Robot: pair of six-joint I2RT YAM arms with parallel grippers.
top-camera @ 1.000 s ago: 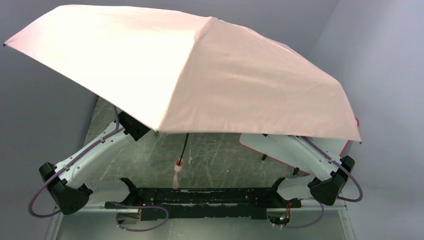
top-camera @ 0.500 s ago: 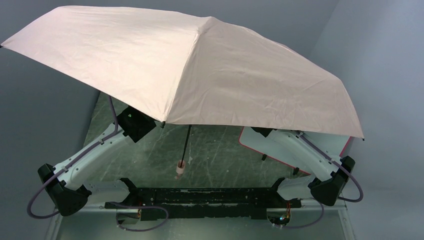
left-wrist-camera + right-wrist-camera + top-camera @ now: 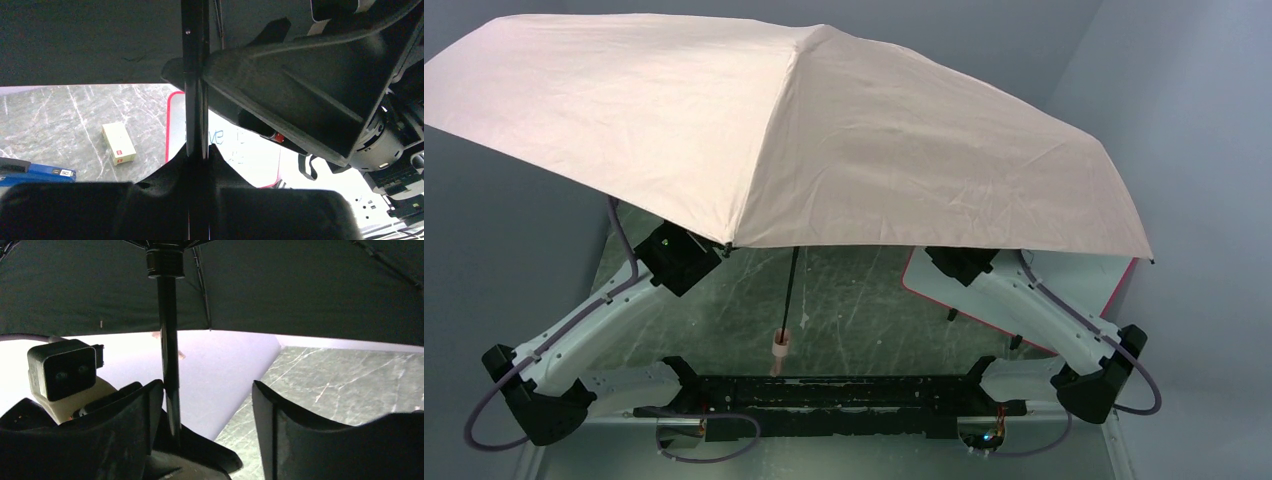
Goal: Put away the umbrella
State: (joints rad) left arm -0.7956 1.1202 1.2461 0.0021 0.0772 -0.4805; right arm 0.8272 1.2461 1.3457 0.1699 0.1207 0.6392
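Note:
The open umbrella (image 3: 824, 140) spreads its pale pink canopy over both arms, black underside (image 3: 300, 285) showing from below. Its thin black shaft (image 3: 790, 290) hangs down to the pink handle (image 3: 780, 343) above the table. In the left wrist view my left gripper (image 3: 197, 150) is shut on the shaft (image 3: 196, 75). My right gripper (image 3: 207, 390) is open, and the shaft (image 3: 169, 365) stands just inside its left finger (image 3: 135, 420). In the top view both grippers are hidden under the canopy; only the wrists (image 3: 679, 255) (image 3: 959, 262) show.
A white board with a red rim (image 3: 1064, 290) lies at the right of the green marble table (image 3: 864, 300). A small cream box (image 3: 119, 143) and a blue-and-black stapler (image 3: 35, 172) lie on the marble. Grey walls stand close on both sides.
My right gripper has opened off the shaft. The canopy has shifted slightly to the left with the left arm.

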